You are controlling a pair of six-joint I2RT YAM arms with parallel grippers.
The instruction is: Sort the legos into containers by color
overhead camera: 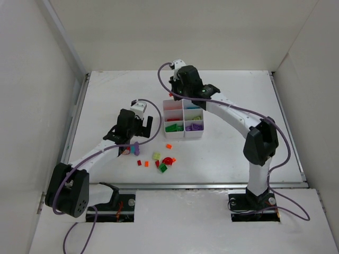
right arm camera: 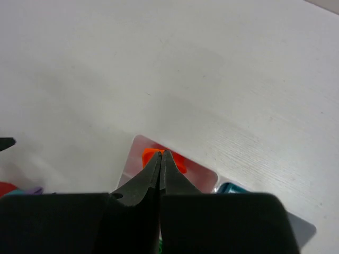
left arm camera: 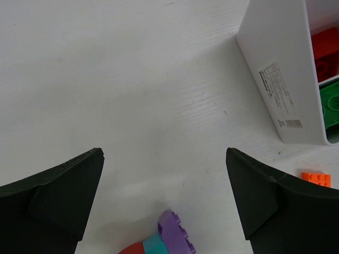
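— Starting nearest, where are the loose legos [overhead camera: 159, 160]?
— Scattered on the desk [overhead camera: 228, 153] in front of the tray [overhead camera: 194, 134], near the left pincer [left arm camera: 163, 154], which gapes wide, holding nothing.
— And farther back?
— The white tray; right pincer [right arm camera: 160, 153] clenched tight above its far-left compartment.

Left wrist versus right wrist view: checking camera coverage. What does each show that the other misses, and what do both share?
Left wrist only: both fingers of the open left gripper, a purple brick, an orange brick, the tray holding red bricks and green bricks. Right wrist only: the shut right gripper holding an orange piece over a compartment, cyan piece beside it. Both: tray, table.
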